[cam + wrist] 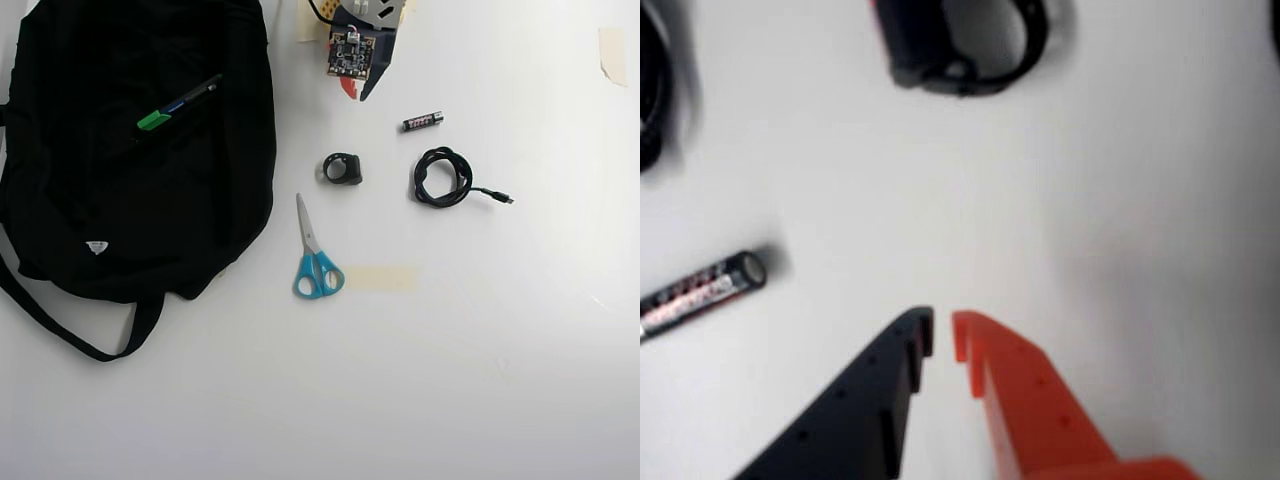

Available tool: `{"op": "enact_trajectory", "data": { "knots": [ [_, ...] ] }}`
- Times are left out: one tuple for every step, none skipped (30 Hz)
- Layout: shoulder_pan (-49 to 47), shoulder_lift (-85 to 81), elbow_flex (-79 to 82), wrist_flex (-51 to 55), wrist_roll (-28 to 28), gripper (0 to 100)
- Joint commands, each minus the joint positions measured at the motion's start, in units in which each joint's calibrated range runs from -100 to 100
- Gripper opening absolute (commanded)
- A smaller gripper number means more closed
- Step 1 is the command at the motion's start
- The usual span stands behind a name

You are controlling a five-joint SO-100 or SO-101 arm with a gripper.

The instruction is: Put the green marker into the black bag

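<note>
Nearly shut and empty, the gripper (942,335) hangs over bare white table (1120,200), one finger black, one orange. A battery (702,288) lies close by in the wrist view, a black ring-shaped object (965,45) beyond. Overhead, the green marker (178,105) already rests slantwise on the black bag (90,200), well apart from the gripper; blue-handled scissors (314,255) and a coiled cable (442,178) lie clear.
</note>
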Motion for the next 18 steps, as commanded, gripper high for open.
{"op": "enact_trajectory", "data": {
  "knots": [
    [-1.29,-5.82,2.98,-0.86,0.31,2],
    [-1.51,-7.07,3.87,-1.12,0.31,2],
    [-1.59,-8.39,4.86,-1.2,0.31,2],
    [-1.59,-9.56,5.94,-1.2,0.31,2],
    [-1.59,-10.88,7.11,-1.2,0.31,2],
    [-1.73,-12.29,8.28,-1.2,0.31,2],
    [-1.96,-13.7,9.54,-1.2,0.31,2],
    [-2.11,-15.45,10.79,-1.2,0.31,2],
    [-2.18,-17.27,12.23,-1.2,0.37,2],
    [-2.33,-19.02,13.49,-1.2,0.37,2],
    [-2.33,-20.76,14.84,-1.03,0.37,2],
    [-2.33,-22.17,16.09,-0.68,0.37,2],
    [-2.33,-23.33,17.26,-0.51,0.37,2],
    [-2.33,-24.0,18.16,-0.43,0.37,2],
    [-2.33,-24.41,18.88,-0.43,0.37,2],
    [-2.33,-24.74,19.51,-0.43,0.37,2],
    [-2.33,-25.07,20.05,-0.43,0.37,2],
    [-2.33,-25.57,20.59,-0.43,0.37,2]
  ]
}}
